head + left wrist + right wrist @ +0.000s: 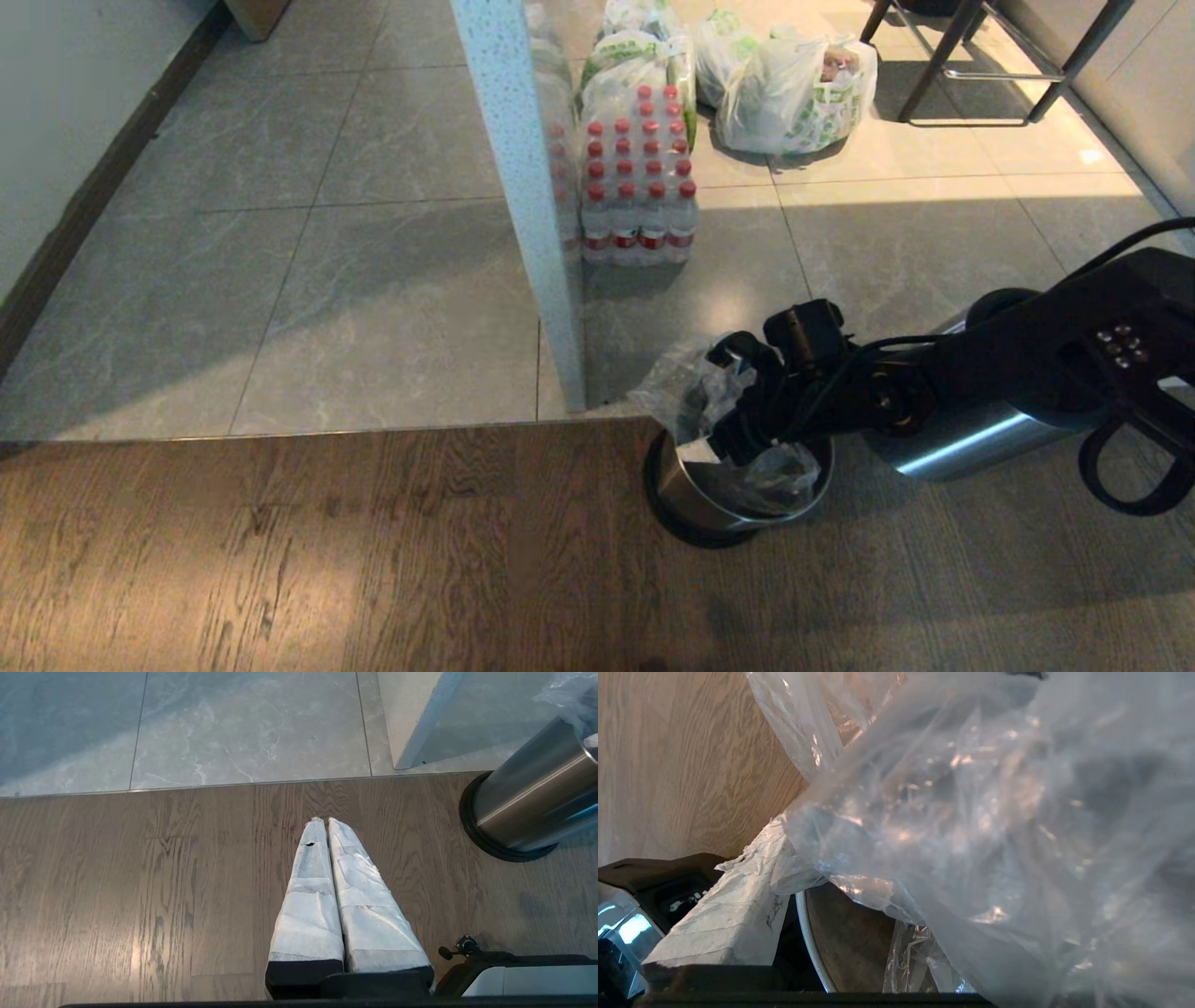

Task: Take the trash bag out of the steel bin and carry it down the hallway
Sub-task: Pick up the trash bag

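Thin, clear, crumpled trash bag — still seated in the steel bin, film bunched up over the far rim, glinting, dark rubbish showing through. Bin: brushed steel, black base, standing on wood flooring at the tile edge. Right gripper reaching into the bin's mouth, fingers spread wide, plastic draped against 1 white-wrapped finger. Left gripper low over the wood, fingers pressed together, empty. No legible writing — only red-capped bottles and green-printed bags beyond.

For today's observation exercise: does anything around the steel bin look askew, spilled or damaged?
Nothing is spilled or broken. The steel bin stands upright; only its trash bag looks untidy, bunched loosely above the rim where the right gripper reaches in.
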